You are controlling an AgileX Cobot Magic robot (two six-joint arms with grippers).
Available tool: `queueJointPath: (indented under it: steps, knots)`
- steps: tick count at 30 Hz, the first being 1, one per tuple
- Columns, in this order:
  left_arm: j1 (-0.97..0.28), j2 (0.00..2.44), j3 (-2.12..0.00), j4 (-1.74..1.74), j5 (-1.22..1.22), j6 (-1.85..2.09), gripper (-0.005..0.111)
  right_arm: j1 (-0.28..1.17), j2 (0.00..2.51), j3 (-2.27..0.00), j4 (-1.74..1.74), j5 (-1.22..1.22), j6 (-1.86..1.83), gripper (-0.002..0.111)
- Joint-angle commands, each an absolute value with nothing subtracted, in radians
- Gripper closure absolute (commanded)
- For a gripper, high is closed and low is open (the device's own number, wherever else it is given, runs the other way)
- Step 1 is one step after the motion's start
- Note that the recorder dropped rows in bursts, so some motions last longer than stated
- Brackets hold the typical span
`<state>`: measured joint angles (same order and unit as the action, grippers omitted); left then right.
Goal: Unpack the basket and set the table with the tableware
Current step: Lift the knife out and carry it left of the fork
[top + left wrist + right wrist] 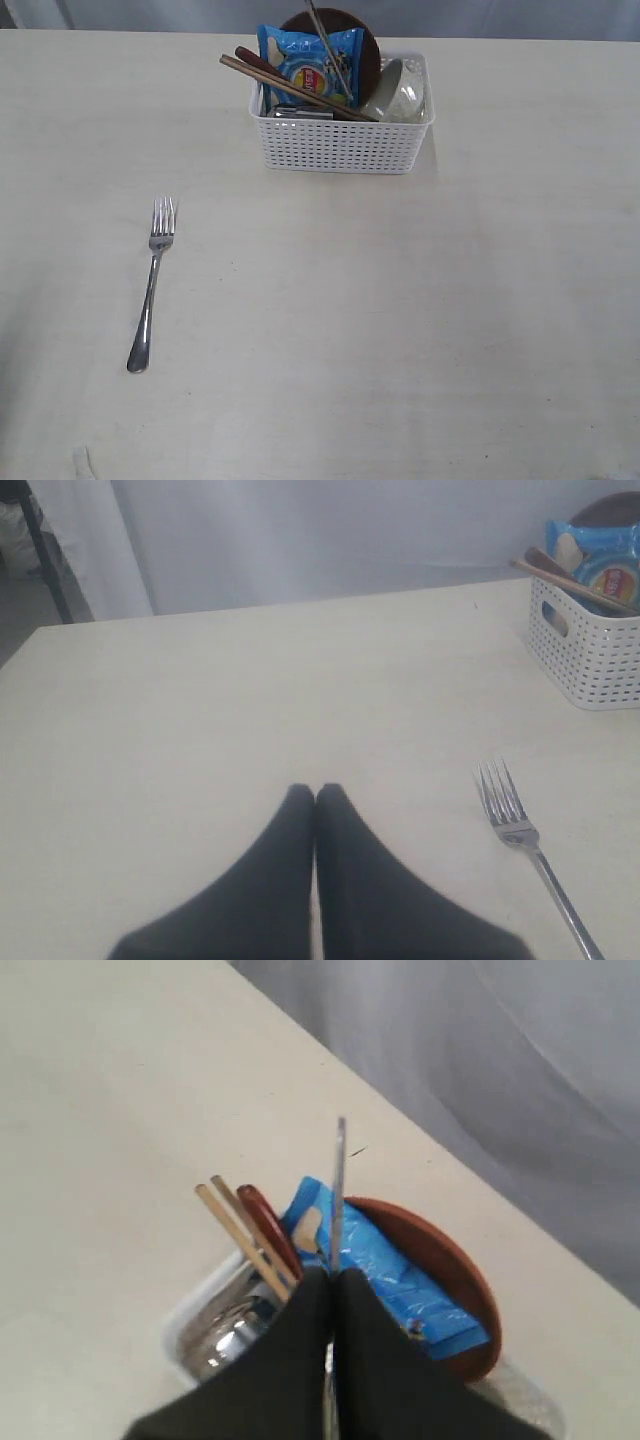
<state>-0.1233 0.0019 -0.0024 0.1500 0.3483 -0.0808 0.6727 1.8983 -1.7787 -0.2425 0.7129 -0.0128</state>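
The white basket (345, 145) stands at the far middle of the table (400, 320). It holds two chopsticks (290, 90), a reddish-brown spoon (255, 62), a brown plate (365, 50), an off-white bowl (400, 92) and a steel cup (300, 113). A steel knife (328, 45) rises out of it, tilted. My right gripper (333, 1275) is above the basket, shut on that knife (339, 1190). A fork (152, 280) lies on the table at the left. My left gripper (315, 792) hovers shut and empty over bare table beside the fork (520, 835). Neither gripper shows in the exterior view.
A blue snack bag (305, 65) leans against the plate inside the basket, right behind the knife. The table's far edge runs just behind the basket, with a grey curtain (350, 530) beyond it.
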Motion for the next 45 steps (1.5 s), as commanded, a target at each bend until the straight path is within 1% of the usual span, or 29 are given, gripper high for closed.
queueJointPath:
  steps: [1,7,17,22,30,38,45]
  knots:
    - [-0.128,0.0,0.0,0.148,0.348,-0.083,0.107,0.687,1.844,-1.778,-0.136,0.785,-0.022,0.109]
    - [-0.128,0.0,0.0,0.148,0.348,-0.083,0.107,0.69,1.811,-1.778,0.071,0.853,-0.045,0.109]
    - [-0.128,0.0,0.0,0.148,0.348,-0.083,0.107,0.69,1.814,-1.778,0.545,0.902,-0.209,0.109]
    - [-0.128,0.0,0.0,0.148,0.348,-0.083,0.107,0.729,1.849,-1.778,0.689,0.927,-0.288,0.109]
    - [-0.128,0.0,0.0,0.148,0.348,-0.083,0.107,0.844,1.984,-1.778,0.755,0.896,-0.332,0.109]
    - [-0.128,0.0,0.0,0.148,0.348,-0.083,0.107,0.816,2.158,-1.778,1.127,0.903,-0.481,0.109]
    - [-0.128,0.0,0.0,0.148,0.348,-0.083,0.107,0.75,2.275,-1.778,1.204,0.943,-0.498,0.109]
